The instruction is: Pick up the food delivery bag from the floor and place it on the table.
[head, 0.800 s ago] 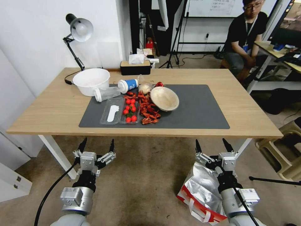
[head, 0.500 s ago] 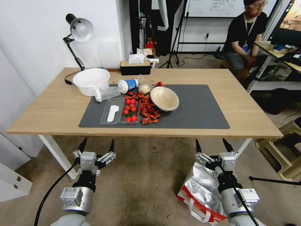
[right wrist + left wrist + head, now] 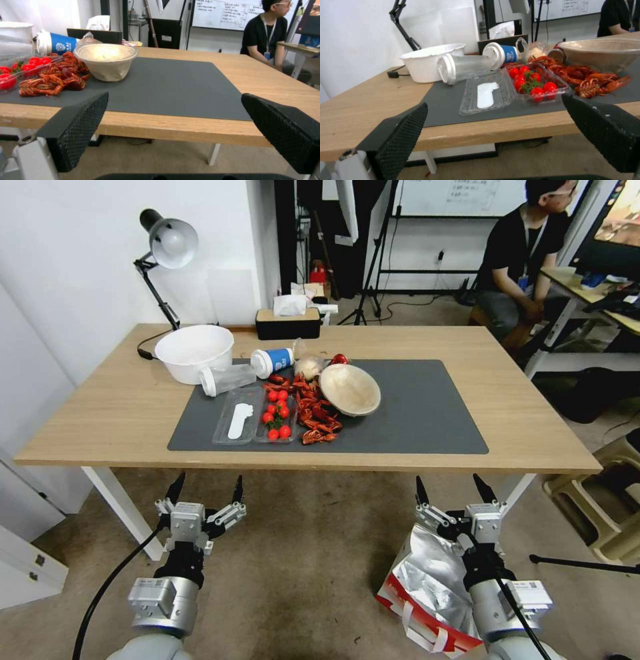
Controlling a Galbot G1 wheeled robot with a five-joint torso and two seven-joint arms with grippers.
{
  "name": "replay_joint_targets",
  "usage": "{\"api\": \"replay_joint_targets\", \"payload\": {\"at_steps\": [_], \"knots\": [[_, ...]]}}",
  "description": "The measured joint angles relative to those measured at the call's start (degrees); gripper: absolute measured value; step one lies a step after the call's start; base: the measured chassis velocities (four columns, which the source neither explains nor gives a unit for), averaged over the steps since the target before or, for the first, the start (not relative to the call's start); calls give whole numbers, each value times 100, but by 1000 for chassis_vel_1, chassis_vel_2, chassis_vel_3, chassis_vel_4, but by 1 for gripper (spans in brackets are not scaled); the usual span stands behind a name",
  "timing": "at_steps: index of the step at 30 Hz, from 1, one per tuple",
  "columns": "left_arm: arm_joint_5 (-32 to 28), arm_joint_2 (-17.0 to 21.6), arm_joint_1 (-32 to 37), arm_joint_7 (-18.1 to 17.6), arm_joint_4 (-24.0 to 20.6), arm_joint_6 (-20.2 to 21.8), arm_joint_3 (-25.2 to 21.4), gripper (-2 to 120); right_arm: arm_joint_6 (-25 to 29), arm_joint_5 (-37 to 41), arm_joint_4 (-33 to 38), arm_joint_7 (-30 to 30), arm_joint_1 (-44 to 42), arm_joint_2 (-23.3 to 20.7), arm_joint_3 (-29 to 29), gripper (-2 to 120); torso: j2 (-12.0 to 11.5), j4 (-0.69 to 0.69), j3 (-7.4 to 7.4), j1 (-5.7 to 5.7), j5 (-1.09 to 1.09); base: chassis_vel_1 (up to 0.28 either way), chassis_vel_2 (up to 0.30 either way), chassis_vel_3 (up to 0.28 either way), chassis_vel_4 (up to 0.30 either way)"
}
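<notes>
Nothing moved; two claws, left claw [image 3: 205,489], right claw [image 3: 451,490], both released; one food delivery bag [image 3: 427,587] on floor [image 3: 307,567]

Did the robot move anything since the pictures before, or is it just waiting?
Nothing has visibly changed. The left gripper and the right gripper hang open in front of the table, in the same spots as before. The food delivery bag sits on the floor under the right arm, untouched.
</notes>
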Motion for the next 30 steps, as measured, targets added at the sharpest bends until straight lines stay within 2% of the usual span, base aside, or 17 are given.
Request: {"api": "replay_joint_targets", "payload": {"at_steps": [2,4,5,6,8,11,14,15,17,30], "knots": [[-27,15,-13,-31,-2,18,16,100,-92,45,44,-22,-27,17,30,100,0,2,0,0,1,0,0,0,0],[-205,120,-98,-230,-29,176,139,100,-431,200,213,-116,-131,81,164,100,0,2,0,0,0,0,0,0,0],[-417,246,-211,-467,-71,366,291,100,-759,356,376,-211,-231,147,293,100,0,-1,0,0,-1,0,0,0,0],[-417,246,-211,-467,-71,366,291,100,-759,356,376,-211,-231,147,293,100,0,-1,0,0,-1,0,0,0,0],[-800,474,-399,-895,-140,711,558,100,-1101,552,600,-341,-359,236,462,100,0,-3,0,0,-3,0,0,0,0],[-1102,649,-549,-1232,-198,981,768,100,-1151,592,658,-372,-377,264,500,100,0,-1,0,0,0,0,0,0,0],[-1718,1013,-857,-1924,-310,1536,1198,100,-1157,596,677,-381,-380,284,513,100,0,0,0,0,0,0,0,0,0],[-1718,1013,-857,-1924,-310,1536,1198,100,-1157,596,677,-381,-380,284,513,100,0,0,0,0,0,0,0,0,0],[-2103,1236,-1042,-2325,-384,1787,1448,100,-1155,587,685,-384,-381,290,513,100,0,-1,0,0,-1,0,0,0,0],[-2289,1336,-1091,-2507,-466,1767,1529,100,-1132,552,690,-389,-380,290,516,100,0,0,0,0,0,0,0,0,0]]}}
